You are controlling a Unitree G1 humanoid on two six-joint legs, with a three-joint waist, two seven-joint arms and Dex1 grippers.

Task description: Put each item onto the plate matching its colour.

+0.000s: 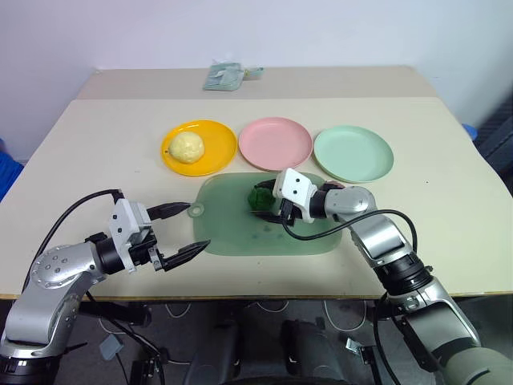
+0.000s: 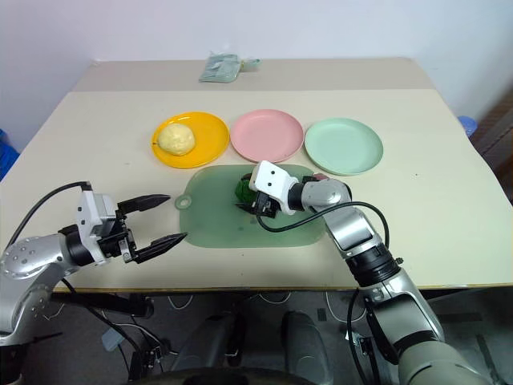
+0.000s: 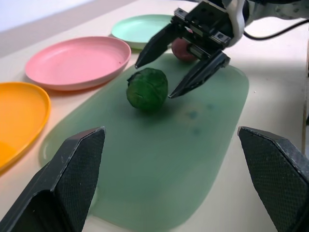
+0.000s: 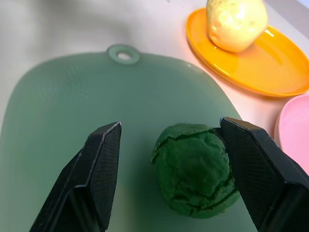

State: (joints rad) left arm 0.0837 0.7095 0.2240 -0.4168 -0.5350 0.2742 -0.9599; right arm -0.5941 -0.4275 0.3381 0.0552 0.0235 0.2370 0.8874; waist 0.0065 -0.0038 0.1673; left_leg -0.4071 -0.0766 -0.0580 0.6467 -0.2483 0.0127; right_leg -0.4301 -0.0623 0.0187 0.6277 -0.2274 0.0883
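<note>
Dark green lump [image 4: 195, 176] sits on green mat [image 1: 240, 241], between our right gripper [image 3: 161, 79] fingers, spread wide, one finger [image 4: 256, 169] touching it, not clamped. Our left gripper [image 1: 186, 228] wide open, empty, at mat's left edge. Yellow lump [image 1: 186, 147] already on orange plate [image 1: 220, 156]. Maroon lump [image 3: 182, 50] on mat's far right. Pink plate [image 1: 276, 143], mint plate [image 1: 353, 152] bare.

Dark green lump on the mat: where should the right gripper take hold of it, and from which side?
Probably across the widest middle of the dark green lump, coming in low from the right side of the green mat, much as the open right gripper is lined up now. The lump is roundish and knobbly with no handle, so opposite flanks are the likeliest secure hold. One finger looks closer; centring first seems wise.
</note>
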